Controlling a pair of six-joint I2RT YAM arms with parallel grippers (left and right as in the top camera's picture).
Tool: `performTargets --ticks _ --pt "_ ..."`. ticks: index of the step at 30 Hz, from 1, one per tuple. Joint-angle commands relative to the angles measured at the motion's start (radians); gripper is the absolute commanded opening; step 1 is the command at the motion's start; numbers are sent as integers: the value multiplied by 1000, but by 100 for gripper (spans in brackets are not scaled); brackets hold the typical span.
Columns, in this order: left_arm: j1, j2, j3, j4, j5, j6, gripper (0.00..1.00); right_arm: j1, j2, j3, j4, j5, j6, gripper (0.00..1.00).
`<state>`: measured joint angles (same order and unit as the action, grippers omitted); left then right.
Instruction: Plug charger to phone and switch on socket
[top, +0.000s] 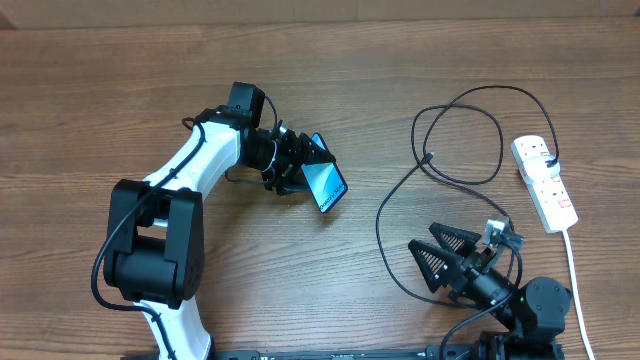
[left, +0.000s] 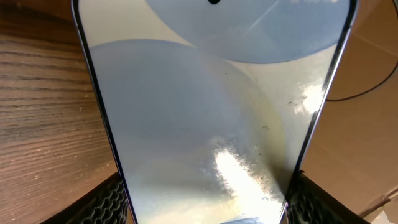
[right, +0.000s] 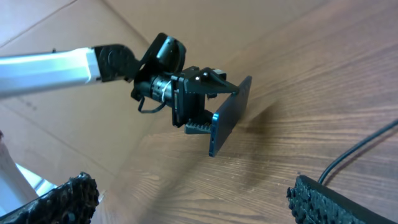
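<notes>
1. The left claw (top: 305, 168) is clamped on the long edges of the phone (top: 327, 187). It holds the phone tilted, and apparently clear of the tabletop (top: 110, 70).
2. The right claw (top: 422, 237) sits to the right of the phone and nearer the robot's base. Its fingers are apart and hold nothing.
3. The charger (top: 462, 125) lies in loops farther right of the phone. No part of it touches the phone, and I cannot pick out its tip with certainty.
4. The socket (top: 545, 185) is farthest right of the phone. Its switch positions are too small to read.
5. By my reading, only the grasp on the phone is done. Taking the connector, plugging it in and switching on remain.
6. The left wrist view shows only the phone's screen (left: 205, 112) up close. The right wrist view shows the phone (right: 229, 117) edge-on with a shadow beneath it, which suggests it is lifted. Only the overhead view shows the socket.
</notes>
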<state>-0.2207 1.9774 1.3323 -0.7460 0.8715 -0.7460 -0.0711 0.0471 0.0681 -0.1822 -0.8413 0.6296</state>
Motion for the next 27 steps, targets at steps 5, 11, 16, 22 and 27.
performTargets --ticks 5,11,16,22,27 --pt "2 3 26 3 72 -3 56 5 215 256 -201 78 67 100" --pt "-5 3 26 3 72 -10 56 5 512 512 -464 71 5 100" --pt "-10 3 26 3 72 -11 56 5 689 613 -542 -95 -9 100" --pt "-10 3 26 3 72 -18 56 5 832 612 -639 -220 -10 100" --pt "-10 3 26 3 72 -22 56 5 947 611 -595 -67 -9 100"
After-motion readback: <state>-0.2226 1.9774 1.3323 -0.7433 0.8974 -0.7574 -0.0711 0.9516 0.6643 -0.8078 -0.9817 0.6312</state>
